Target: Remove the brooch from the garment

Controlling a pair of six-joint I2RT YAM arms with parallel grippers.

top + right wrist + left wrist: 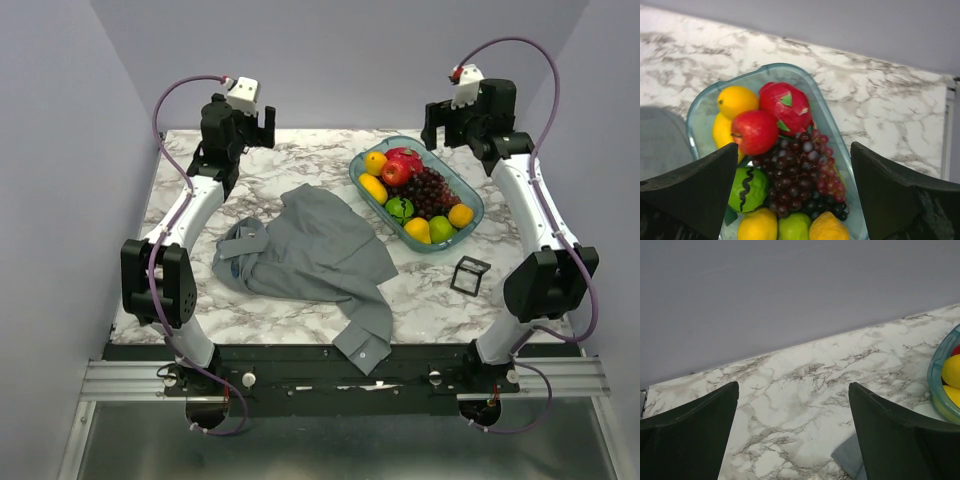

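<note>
**Both grippers up and spread, neither on the shirt**

We see the garment (310, 250) crumpled on the marble just left of the fruit tray (771, 66), its nearest fold close to the tray's left rim and one cuff hanging over the table's near edge. We can't pick out the brooch on it from any view; it's too small to tell. The left gripper (792, 390) is well left of the tray at the table's far edge, fingers spread wide over bare marble and pinching nothing. Only a grey corner of the shirt shows low in its wrist view. The right gripper (794, 147) hangs above the tray's far end, fingers also spread wide and empty, with fruit between them in its wrist view. The shirt sits at the left edge of that view, clear of both fingers.
</note>
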